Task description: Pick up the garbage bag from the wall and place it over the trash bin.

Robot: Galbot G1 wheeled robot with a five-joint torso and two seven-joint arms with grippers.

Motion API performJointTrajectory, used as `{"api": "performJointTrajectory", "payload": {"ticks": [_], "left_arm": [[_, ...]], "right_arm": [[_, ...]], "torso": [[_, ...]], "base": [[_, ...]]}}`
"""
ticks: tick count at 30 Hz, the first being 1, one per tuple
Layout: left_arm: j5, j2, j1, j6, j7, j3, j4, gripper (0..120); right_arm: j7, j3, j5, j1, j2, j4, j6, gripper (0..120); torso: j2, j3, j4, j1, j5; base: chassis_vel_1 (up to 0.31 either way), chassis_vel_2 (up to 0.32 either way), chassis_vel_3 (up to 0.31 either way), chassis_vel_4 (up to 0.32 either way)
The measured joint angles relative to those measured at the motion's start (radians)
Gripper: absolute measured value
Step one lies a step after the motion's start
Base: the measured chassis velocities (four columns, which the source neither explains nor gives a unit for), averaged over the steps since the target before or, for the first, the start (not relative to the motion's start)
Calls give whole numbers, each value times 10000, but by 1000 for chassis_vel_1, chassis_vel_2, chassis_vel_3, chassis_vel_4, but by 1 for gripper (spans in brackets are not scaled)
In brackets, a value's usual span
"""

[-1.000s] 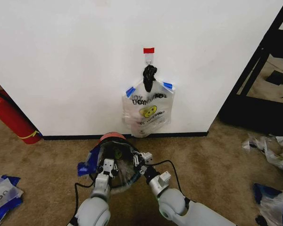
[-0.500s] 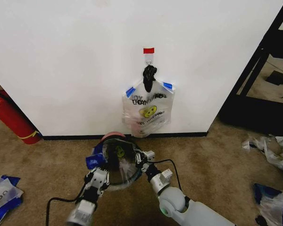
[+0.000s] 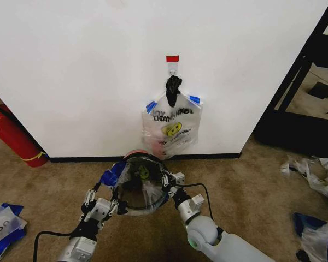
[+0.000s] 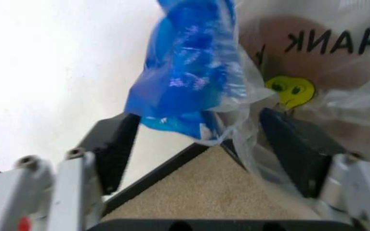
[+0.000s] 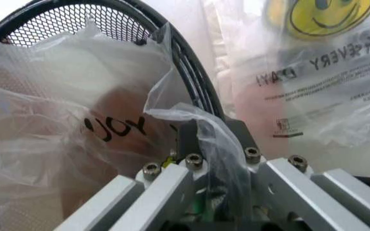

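Note:
A garbage bag (image 3: pixel 145 191) with a smiley face lines the round dark trash bin (image 3: pixel 153 160) on the carpet below the white wall (image 3: pixel 87 65). My right gripper (image 3: pixel 168 183) is at the bin's near right rim, shut on the bag's thin film (image 5: pixel 204 130) against the mesh rim (image 5: pixel 172 43). My left gripper (image 3: pixel 101 203) stands open just short of the bin's left side. The bag's blue handle (image 4: pixel 185 72) hangs loose between its spread fingers (image 4: pixel 111 149). A second, similar bag (image 3: pixel 172 125) hangs from the wall hook under a red tape strip (image 3: pixel 172 58).
A black knotted lump (image 3: pixel 173 87) hangs on the hook above the wall bag. A red fire extinguisher (image 3: pixel 11 136) leans at the far left. Loose plastic bags lie on the carpet at left (image 3: pixel 3 226) and right (image 3: pixel 317 234). A black shelf frame (image 3: pixel 295 82) stands at right.
My left gripper has drawn back from the bin's rim toward me and to the left, and now stands open off the blue handle. The right gripper has kept its hold at the rim.

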Motion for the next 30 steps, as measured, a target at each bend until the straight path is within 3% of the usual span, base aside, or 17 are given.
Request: {"api": "performJointTrajectory", "payload": {"ticks": [3,9,22,28,30], "left_arm": [[11,-11,-151,-23,-13,-69,178,91],[-23,43,-205,-41,-41,-209,215,100],[-190,2,-519,-186,116,-15,394,98],[-81,-52,-732,-906,447,-2,851,98],[-97,-68,-734,-1239,455,-3,846,91]], "right_arm": [[0,1,0,13,-59,32,0,0],[-4,1,0,91,-88,-49,-1,0],[-97,-133,46,202,-44,-204,8,0],[-155,-201,65,206,-93,-58,-25,0],[-158,-202,66,198,-130,-32,-37,0]], "torso": [[0,0,-1,0,-1],[0,0,0,0,1],[0,0,0,0,1],[-1,0,0,0,0],[0,0,-1,0,0]], "base": [[0,0,0,0],[0,0,0,0],[0,0,0,0],[0,0,0,0],[0,0,0,0]]}}
